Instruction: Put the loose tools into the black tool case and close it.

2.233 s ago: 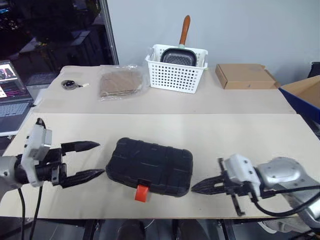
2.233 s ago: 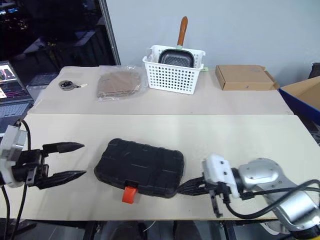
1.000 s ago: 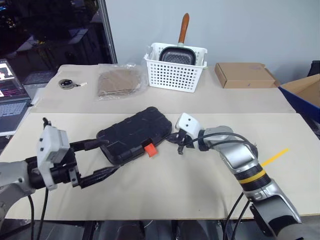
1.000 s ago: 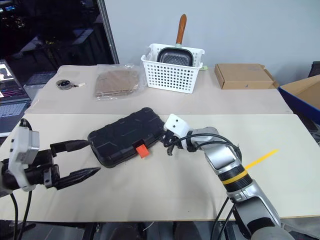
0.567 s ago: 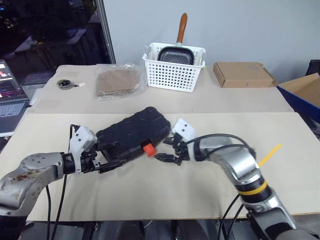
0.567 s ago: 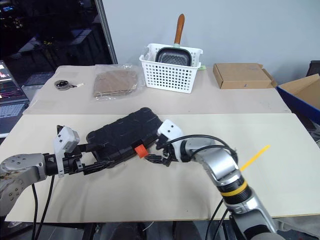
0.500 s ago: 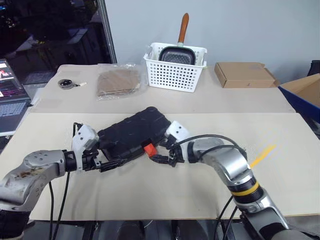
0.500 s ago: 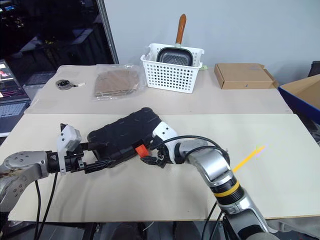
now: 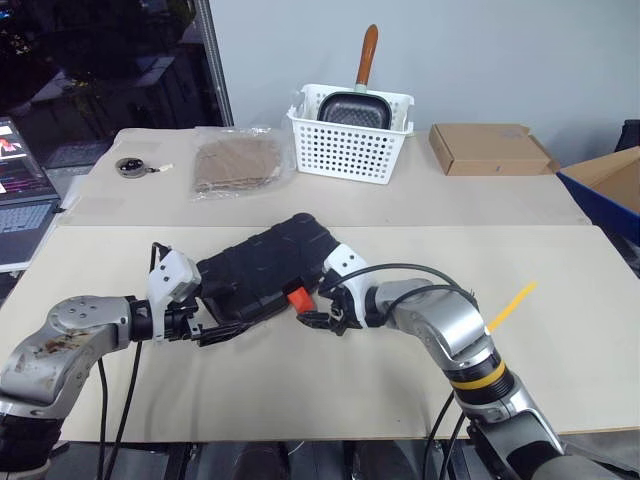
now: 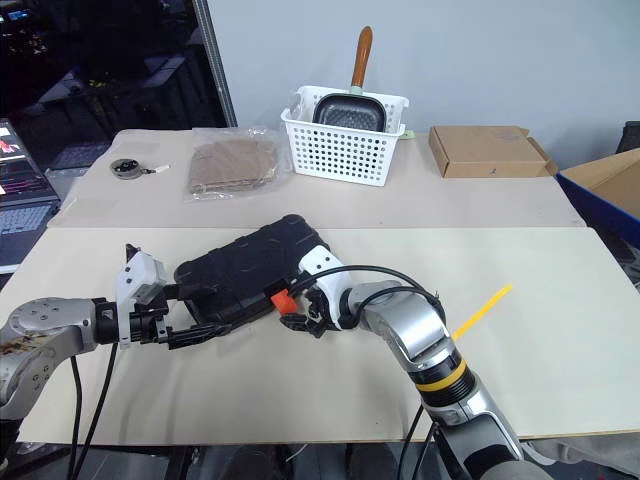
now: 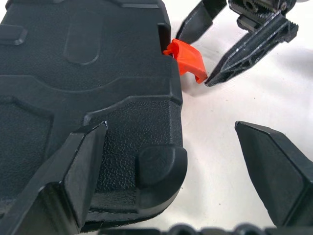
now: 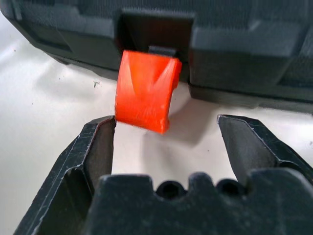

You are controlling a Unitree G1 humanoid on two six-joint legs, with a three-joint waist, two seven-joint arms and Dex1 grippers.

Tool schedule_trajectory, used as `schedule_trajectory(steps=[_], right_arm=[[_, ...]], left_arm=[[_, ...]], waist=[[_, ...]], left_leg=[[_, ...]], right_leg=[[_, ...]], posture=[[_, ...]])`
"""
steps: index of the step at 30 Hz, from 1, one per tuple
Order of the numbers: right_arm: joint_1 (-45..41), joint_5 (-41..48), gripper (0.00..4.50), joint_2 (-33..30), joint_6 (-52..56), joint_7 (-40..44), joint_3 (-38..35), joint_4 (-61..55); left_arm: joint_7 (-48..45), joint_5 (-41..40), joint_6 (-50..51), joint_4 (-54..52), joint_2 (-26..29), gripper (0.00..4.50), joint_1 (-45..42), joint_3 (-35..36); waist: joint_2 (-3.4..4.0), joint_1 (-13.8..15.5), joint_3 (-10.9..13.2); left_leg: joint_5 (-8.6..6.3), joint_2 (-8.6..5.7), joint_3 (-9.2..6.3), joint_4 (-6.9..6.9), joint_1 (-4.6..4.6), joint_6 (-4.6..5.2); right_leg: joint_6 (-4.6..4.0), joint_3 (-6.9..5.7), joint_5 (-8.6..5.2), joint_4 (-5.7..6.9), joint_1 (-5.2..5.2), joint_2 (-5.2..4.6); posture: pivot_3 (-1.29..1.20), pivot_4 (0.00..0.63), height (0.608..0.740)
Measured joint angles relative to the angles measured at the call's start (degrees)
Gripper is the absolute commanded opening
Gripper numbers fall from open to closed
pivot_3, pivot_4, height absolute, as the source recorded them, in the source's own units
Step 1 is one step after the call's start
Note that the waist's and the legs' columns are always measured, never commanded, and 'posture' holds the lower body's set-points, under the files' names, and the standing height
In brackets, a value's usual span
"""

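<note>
Bench of pale beige board carries everything, a second bench of the same colour butting against it behind. Case, flat black pebbled plastic with rounded corners and moulded ribs, lies shut and skewed on the near bench, towards the left of its middle. Its small orange latch, a smooth curved tab, hangs out from a notch in the front edge and is not pressed flat.

On the far bench a white slotted plastic basket holds a dark square pan whose wooden handle sticks up. Right of it lies a flat brown cardboard box; left of it a clear bag with something brown inside, then a small round dark object too small to identify. A blue bin with a cardboard flap stands at the right edge, a laptop at the left. A thin yellow strip shows just above the right forearm.

Left tool stands wide open at the case's near left corner, one finger over the lid and the other out over bare bench, gripping nothing. Right tool is also open, its ridged black fingers either side of the latch tip; one finger is just beside the tab, whether touching I cannot tell, and nothing is clamped.
</note>
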Motion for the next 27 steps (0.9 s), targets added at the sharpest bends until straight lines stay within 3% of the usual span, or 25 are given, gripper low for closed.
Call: schedule_trajectory(steps=[3, 5, 14, 19, 27], right_arm=[[-0.11, 0.41, 3.18, 0.68, 0.59, -0.88, -0.09, -0.61], [-0.11, 0.66, 2.48, 1.46, 1.45, -1.88, -0.10, -0.69], [-0.11, 1.49, 2.48, 3.02, 6.23, -5.43, -0.13, -2.95], [-0.11, 1.78, 1.23, 3.27, 7.45, -6.16, -0.12, -3.49], [-0.10, 2.47, 1.16, 3.95, 7.40, -7.78, -0.06, -3.54]], left_arm=[[-0.38, 0.47, -0.64, 0.07, 0.00, 4.50, -0.02, -0.14], [-0.78, 0.93, -0.88, 0.09, 0.00, 4.50, -0.10, -0.17], [-1.32, 1.66, -0.87, 0.10, -0.01, 4.50, -0.20, -0.18], [-1.28, 1.66, -0.70, 0.09, -0.28, 4.50, -0.31, -0.20], [-1.22, 1.65, -0.56, 0.04, -0.56, 4.50, -0.42, -0.38]], waist=[[0.00, 0.04, 0.00], [0.00, 0.01, 0.00], [0.01, -0.04, 0.00], [0.01, -0.02, 0.00], [0.01, -0.07, 0.00]], left_leg=[[0.00, 0.00, -0.01, 0.00, -0.14, 0.00], [0.00, -0.01, -0.01, 0.01, -0.22, 0.00], [0.00, -0.01, -0.01, 0.01, -0.22, 0.00], [0.00, -0.01, -0.02, 0.01, -0.23, 0.00], [0.00, 0.00, -0.02, 0.01, -0.23, 0.00]], right_leg=[[0.00, -0.01, 0.00, 0.00, -0.10, 0.00], [0.01, 0.00, 0.00, 0.00, -0.16, -0.01], [0.01, -0.01, 0.00, 0.00, -0.17, -0.01], [0.01, -0.02, 0.00, 0.00, -0.17, -0.01], [0.01, -0.02, 0.00, 0.01, -0.17, 0.00]], posture=[[0.00, 0.150, 0.740], [0.00, 0.150, 0.740], [0.00, 0.150, 0.740], [0.00, 0.150, 0.740], [0.00, 0.150, 0.740]])
